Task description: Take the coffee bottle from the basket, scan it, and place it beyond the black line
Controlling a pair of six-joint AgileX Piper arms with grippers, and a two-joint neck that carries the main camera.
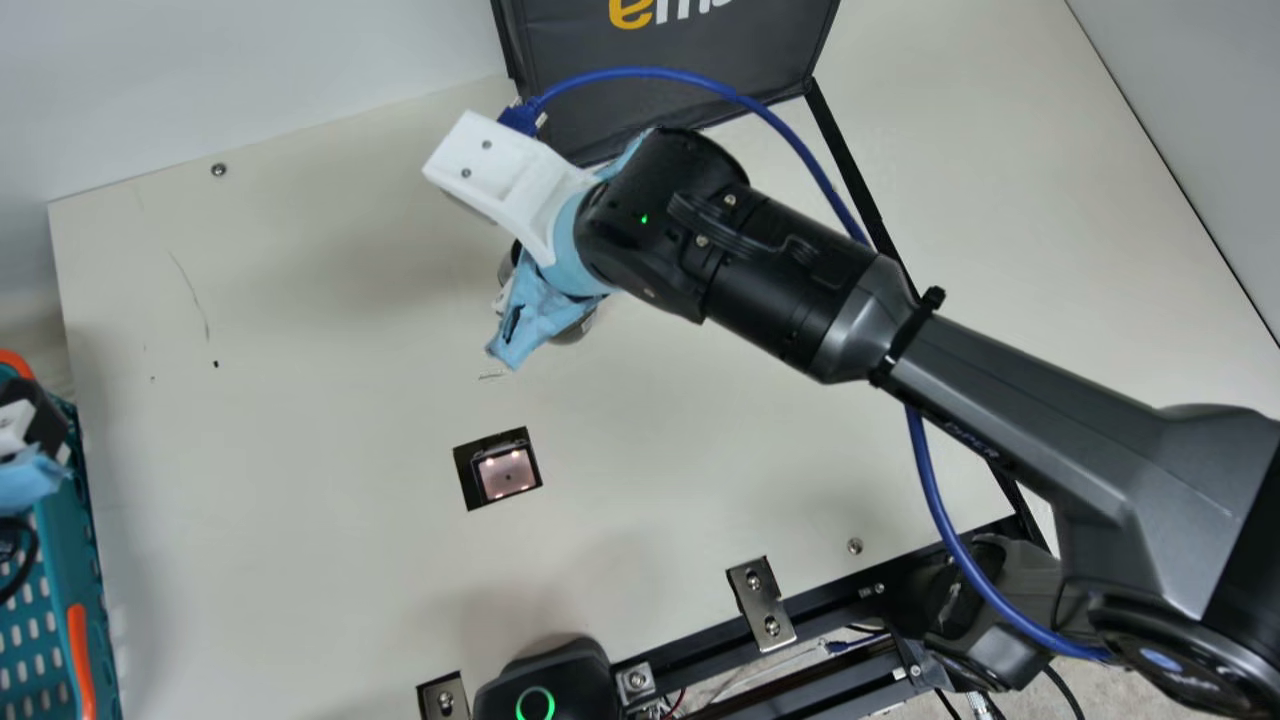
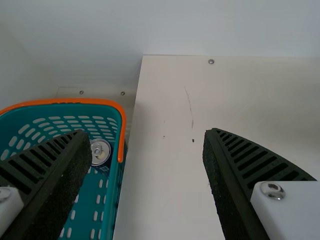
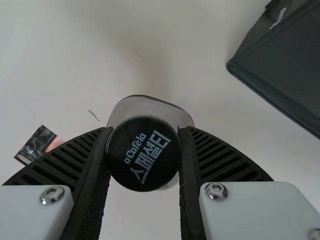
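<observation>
The coffee bottle is in the right end effector, its black cap pinched between the two fingers, with one finger against each side. In the right wrist view the cap is a flat, smooth disc with pale lettering, and the bottle's body shows past its rim as a greyish, glossy shape with rounded corners. In the main view a sliver of the bottle shows below the end effector, between the scanner window and the dark bag, on the scanner's side of the black line. I cannot tell whether its base touches the counter.

The right end effector is wrapped in crumpled light-blue material, beside a smooth white bracket; a glossy blue cable loops from there along the arm. The scanner window is a small lit square in a black surround, set in the cream counter, which is matt and marked by a few fine scratches. The bag has flat, dark fabric panels with straight edges.

The left end effector is above the basket at the main view's left edge, its ribbed fingers spread wide with nothing between them. The basket is teal plastic, pierced with rows of rounded slots and edged in smooth orange; a metal-topped can stands inside, near its wall.
</observation>
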